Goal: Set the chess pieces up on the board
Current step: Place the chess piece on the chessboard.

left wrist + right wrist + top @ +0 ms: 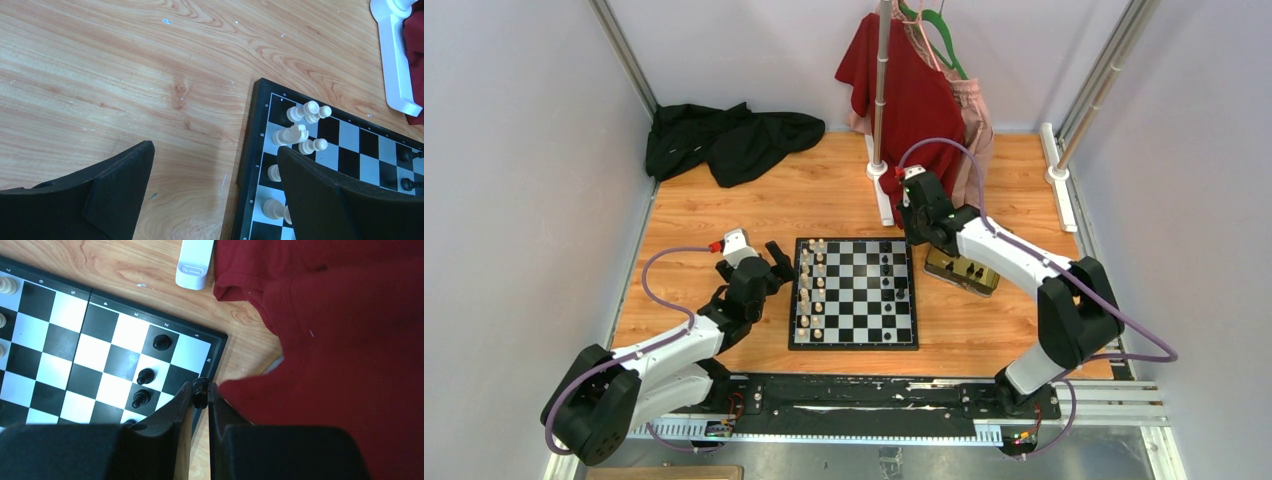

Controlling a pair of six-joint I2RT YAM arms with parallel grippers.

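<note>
1. At the lower centre of the right wrist view, the right gripper (200, 396) is pinched narrow on one small black piece (200, 386). It hangs over the right-hand border of the board (65, 310), with a red garment (325, 340) filling the frame beside it.
2. We see three more black pieces (145, 376) standing on squares just left of the held one. The white pieces (300, 135) crowd the board's opposite side.
3. In the overhead view, further black pieces wait in the gold tray (989, 283) just right of the board.
4. The left gripper (215, 150) hovers spread wide and empty over bare wood at the board's left edge.
5. We judge the step in hand to be seating this piece on the black side's edge row. The piece should move left until it is centred over its square, then come straight down.
6. We would part the fingers only a little on release. That way neither fingertip sweeps the neighbouring pieces or snags the cloth.
</note>
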